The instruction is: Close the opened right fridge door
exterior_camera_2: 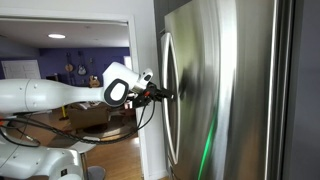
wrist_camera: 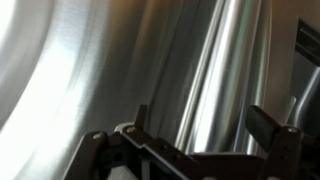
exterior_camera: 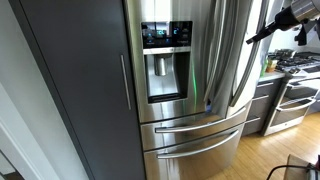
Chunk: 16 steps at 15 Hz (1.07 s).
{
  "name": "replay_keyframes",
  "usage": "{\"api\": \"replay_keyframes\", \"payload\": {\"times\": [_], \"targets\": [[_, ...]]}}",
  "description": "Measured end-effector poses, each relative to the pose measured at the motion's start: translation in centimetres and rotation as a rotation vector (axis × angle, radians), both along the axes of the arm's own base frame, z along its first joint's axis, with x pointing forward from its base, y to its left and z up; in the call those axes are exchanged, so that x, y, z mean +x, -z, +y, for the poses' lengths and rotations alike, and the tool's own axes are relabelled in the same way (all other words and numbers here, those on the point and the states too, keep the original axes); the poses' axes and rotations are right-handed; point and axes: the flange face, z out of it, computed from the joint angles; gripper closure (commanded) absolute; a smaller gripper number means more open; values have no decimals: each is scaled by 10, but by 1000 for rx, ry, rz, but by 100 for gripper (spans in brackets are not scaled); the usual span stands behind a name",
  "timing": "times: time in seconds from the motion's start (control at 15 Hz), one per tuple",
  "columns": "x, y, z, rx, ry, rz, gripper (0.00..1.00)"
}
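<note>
The right fridge door [exterior_camera: 232,55] is a plain brushed-steel panel with a long curved bar handle [exterior_camera: 212,60]. In an exterior view it fills the right side [exterior_camera_2: 225,90], and its handle [exterior_camera_2: 170,110] curves down the near edge. My gripper [exterior_camera_2: 160,96] is at the handle, about mid-height, and also shows at the door's upper right edge [exterior_camera: 262,33]. In the wrist view the gripper [wrist_camera: 205,125] is open, with one finger on each side of the shiny handle bar [wrist_camera: 225,70]. I cannot tell how far, if at all, the door stands ajar.
The left door with the black dispenser [exterior_camera: 166,60] is beside it, and the wide steel drawers [exterior_camera: 195,132] are below. A dark cabinet [exterior_camera: 80,90] stands at the left. A stove [exterior_camera: 295,75] stands at the right. A white door frame [exterior_camera_2: 146,140] and a living room lie behind the arm.
</note>
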Motion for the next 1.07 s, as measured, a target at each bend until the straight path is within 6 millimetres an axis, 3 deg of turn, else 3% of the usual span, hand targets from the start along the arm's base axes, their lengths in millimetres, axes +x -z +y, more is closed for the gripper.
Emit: {"api": "replay_keyframes", "payload": {"times": [0.73, 1.07], "targets": [[49, -5, -9, -5, 64, -51, 0], [83, -5, -11, 10, 84, -93, 0]]}}
